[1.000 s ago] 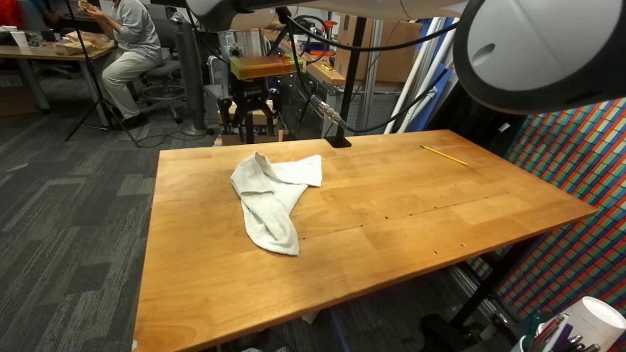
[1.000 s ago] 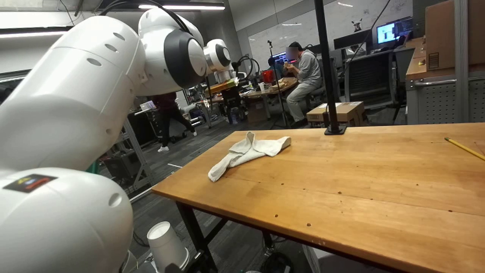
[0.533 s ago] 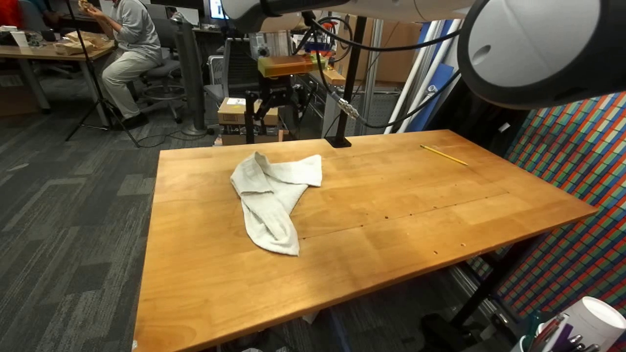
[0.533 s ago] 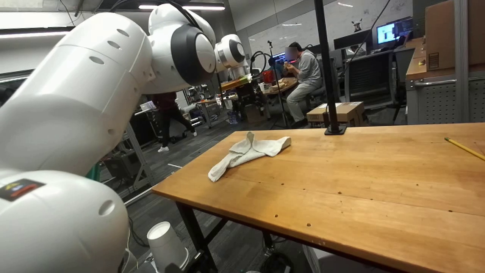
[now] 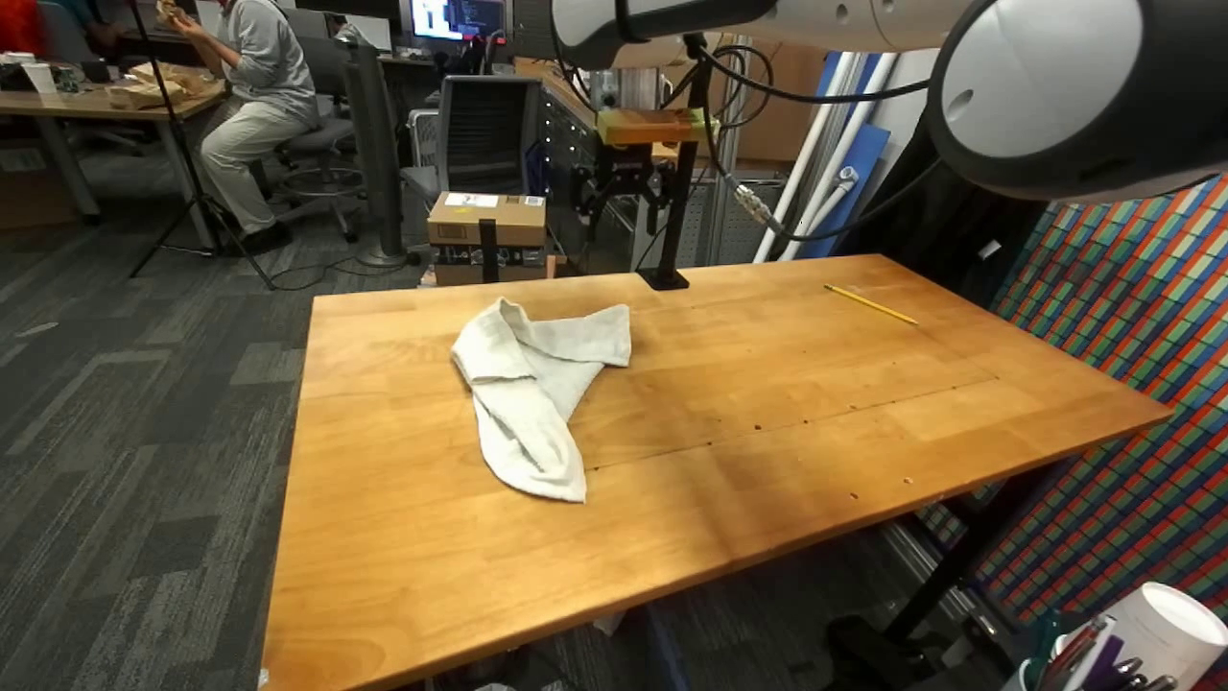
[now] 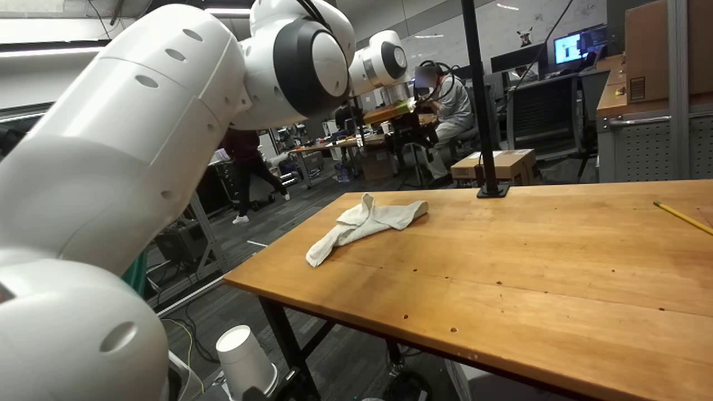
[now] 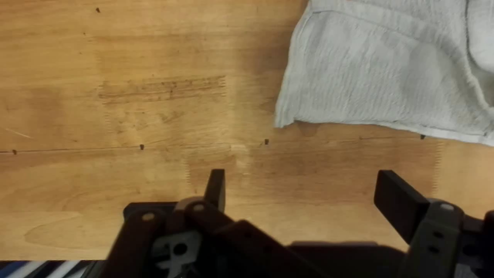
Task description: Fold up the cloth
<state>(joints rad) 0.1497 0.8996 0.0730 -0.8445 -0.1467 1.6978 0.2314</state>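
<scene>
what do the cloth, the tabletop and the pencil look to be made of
The cloth: woven fabric, possibly cotton, matte; fine ribbing shows in the wrist view.
The tabletop: wood, probably with a thin satin finish; grain and zigzag joints show, and a faint sheen.
The pencil: probably painted wood, going by its slim yellow shaft; too small to tell matte from gloss.

The claw (image 7: 303, 185) looks mostly matt. Right above it sits a slick, plastic-looking block (image 5: 645, 127); higher up, the arm's shell (image 6: 125, 133) gleams, smooth and glossy. Beside the claw a metal connector (image 5: 753, 203) shines. Beneath the claw spreads the tabletop (image 7: 154, 116), smooth wood with a soft sheen; there, off to one side, the cloth (image 7: 370, 73) looks matt and finely ribbed. Beyond, a dull cardboard box (image 6: 511, 167).
</scene>
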